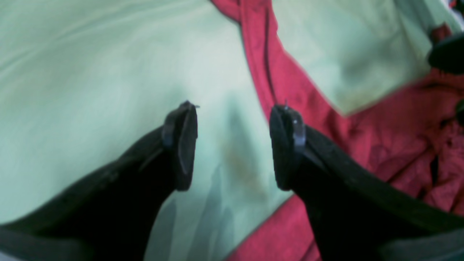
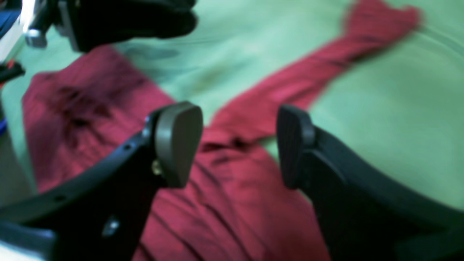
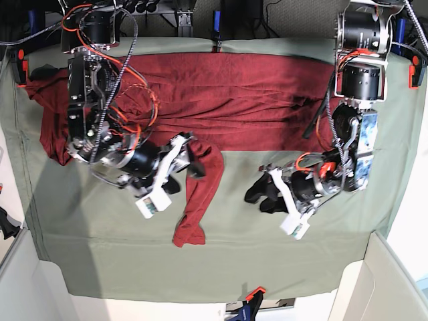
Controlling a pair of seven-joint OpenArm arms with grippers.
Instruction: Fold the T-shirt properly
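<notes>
The dark red T-shirt (image 3: pixel 247 93) lies spread along the back of the sage green table cover (image 3: pixel 100 254). One long sleeve (image 3: pixel 200 194) trails toward the front. My right gripper (image 3: pixel 192 157) is open just above the sleeve's top, where it meets the body. In the right wrist view, the gripper (image 2: pixel 235 145) hovers open over the shirt (image 2: pixel 235 203), with the sleeve (image 2: pixel 308 76) running away behind it. My left gripper (image 3: pixel 261 194) is open and empty over bare cover, right of the sleeve. The left wrist view shows the gripper (image 1: pixel 235 119) open, with the shirt (image 1: pixel 286 79) beside its right finger.
An orange clamp (image 3: pixel 253 294) holds the cover at the front edge. Red clamps (image 3: pixel 22 63) sit at the back corners. White bin walls (image 3: pixel 394 281) stand at the front right and front left. Cables hang on the arm at the left (image 3: pixel 127 100).
</notes>
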